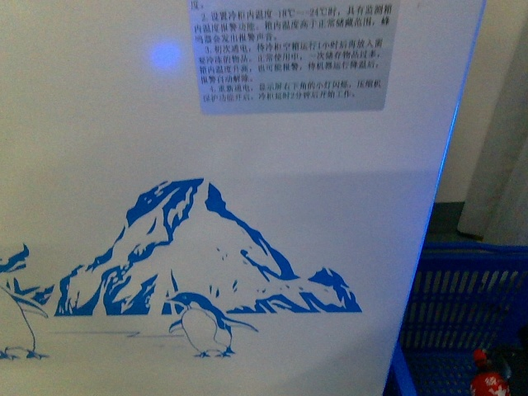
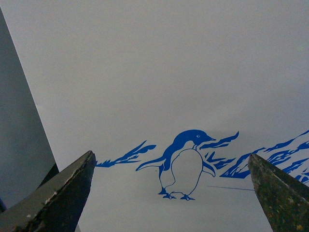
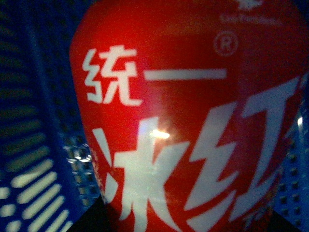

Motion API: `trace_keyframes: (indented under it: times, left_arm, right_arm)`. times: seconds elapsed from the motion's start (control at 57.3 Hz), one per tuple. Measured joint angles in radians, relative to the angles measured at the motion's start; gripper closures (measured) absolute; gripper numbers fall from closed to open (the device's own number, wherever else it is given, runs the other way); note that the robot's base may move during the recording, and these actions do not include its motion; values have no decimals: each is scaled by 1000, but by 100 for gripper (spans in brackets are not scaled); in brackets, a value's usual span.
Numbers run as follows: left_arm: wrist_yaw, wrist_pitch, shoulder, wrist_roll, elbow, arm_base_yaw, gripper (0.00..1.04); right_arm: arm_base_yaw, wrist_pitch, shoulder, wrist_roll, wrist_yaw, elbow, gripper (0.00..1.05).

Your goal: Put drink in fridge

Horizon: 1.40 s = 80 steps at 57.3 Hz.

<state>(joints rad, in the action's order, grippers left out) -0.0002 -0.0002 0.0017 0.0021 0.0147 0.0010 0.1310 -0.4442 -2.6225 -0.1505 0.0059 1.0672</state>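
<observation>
A: Front view?
B: The fridge (image 1: 247, 148) front wall fills most of it. It is white, with a blue mountain (image 1: 198, 247) and penguin (image 1: 206, 330) graphic. A grey sticker (image 1: 293, 54) of small print sits high on the wall, with a blue light spot (image 1: 165, 55) to its left.

A: Drink location?
B: The drink (image 1: 488, 379) is at the near right, inside the blue basket (image 1: 470, 305) that stands just beside the fridge's right edge. Only the red cap and the top of the red label show, cap above label.

A: Left end effector?
B: The left end effector (image 2: 170, 154) is open. Its two dark fingers (image 2: 63, 188) are spread wide with nothing between them, and it faces the fridge wall with a penguin print in the gap. A grey surface (image 2: 19, 145) borders the wall on one side.

A: Right end effector?
B: The right wrist view is filled by the drink's label, red with white characters and very close. Basket mesh shows on both sides. The fingers cannot be made out, so I cannot tell whether the right end effector is open, closed or gripping.
</observation>
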Motion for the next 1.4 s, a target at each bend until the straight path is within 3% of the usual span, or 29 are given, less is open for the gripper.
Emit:
trace_keyframes:
  times: [0.297, 0.436, 0.716, 0.943, 1.082, 1.292, 1.396]
  left_arm:
    - [0, 0, 0, 0, 0, 0, 8]
    - [0, 0, 0, 0, 0, 0, 8]
    - [0, 0, 0, 0, 0, 0, 8]
    - [0, 0, 0, 0, 0, 0, 8]
    - [0, 0, 0, 0, 0, 0, 8]
    - [0, 0, 0, 0, 0, 0, 8]
    - [0, 0, 0, 0, 0, 0, 8]
  right_arm:
    - [-8, -10, 605, 92, -26, -256, 68]
    - [-7, 61, 836, 92, -61, -327, 68]
    - [-44, 266, 1539, 74, -16, -455, 68]
    - [-135, 415, 1916, 64, 121, -470, 68]
    - [-257, 506, 2114, 71, 305, -479, 68]
    - [-475, 467, 2239, 118, 600, -526, 69]
    - [-513, 434, 2238, 126, 661, -558, 69]
